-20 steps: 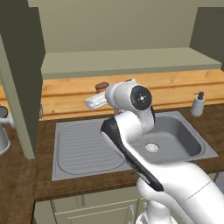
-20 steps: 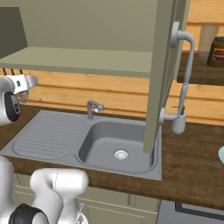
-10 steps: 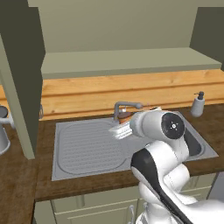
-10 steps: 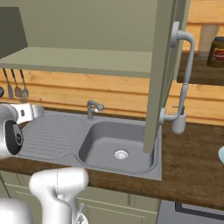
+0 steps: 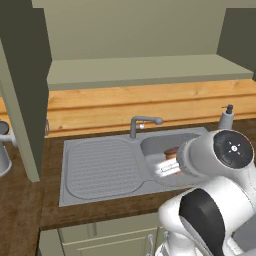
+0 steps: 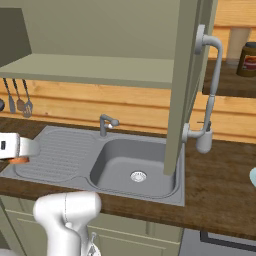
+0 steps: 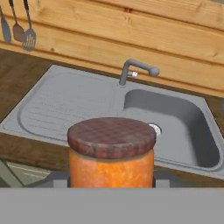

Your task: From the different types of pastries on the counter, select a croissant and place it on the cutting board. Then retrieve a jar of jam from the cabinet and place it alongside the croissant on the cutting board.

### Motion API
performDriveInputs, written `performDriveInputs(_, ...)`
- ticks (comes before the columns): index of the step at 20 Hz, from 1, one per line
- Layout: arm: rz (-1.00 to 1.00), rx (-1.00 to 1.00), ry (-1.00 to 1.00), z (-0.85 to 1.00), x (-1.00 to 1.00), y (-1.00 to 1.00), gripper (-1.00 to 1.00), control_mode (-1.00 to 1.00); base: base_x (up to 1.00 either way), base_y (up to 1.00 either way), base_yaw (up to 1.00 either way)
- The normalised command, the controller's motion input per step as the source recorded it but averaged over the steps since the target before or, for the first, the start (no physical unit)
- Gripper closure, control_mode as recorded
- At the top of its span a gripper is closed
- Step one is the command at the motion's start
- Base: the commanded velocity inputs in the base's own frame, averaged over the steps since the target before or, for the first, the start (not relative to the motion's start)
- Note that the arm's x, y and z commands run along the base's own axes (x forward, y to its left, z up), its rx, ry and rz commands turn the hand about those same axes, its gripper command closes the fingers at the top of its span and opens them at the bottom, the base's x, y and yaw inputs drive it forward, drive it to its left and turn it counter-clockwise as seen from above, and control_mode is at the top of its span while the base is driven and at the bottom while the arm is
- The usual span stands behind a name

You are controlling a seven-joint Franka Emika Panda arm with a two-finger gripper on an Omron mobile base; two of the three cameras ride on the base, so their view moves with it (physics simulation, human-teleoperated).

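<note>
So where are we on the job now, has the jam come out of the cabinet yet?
Done: the jar of jam is out of the cabinet; the shelf there is bare. In hand: the claw is shut on the jar, carrying it above the sink, near the counter. Left: setting it on the cutting board beside the croissant. Neither is in view here, so I can't confirm the croissant step.

Left base view from behind the arm, facing the sink [image 5: 100, 170] and wall, right base view angled from the other side, sharing the tap [image 6: 106, 122], hand view close above the counter [image 7: 26, 151], facing the sink
</note>
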Motion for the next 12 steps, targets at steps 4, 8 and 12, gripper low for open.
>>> performDriveInputs(4, -0.06, 0.04, -0.20, -0.46, -1.00, -0.41, 1.00, -1.00, 0.00, 0.00, 0.00)
performDriveInputs(8, -0.07, 0.04, -0.18, -0.24, -0.92, -0.42, 1.00, -1.00, 0.00, 0.00, 0.00)
performDriveInputs(12, -0.02, 0.01, -0.11, -0.05, -0.33, -0.19, 1.00, 1.00, -0.29, -0.23, -0.01)
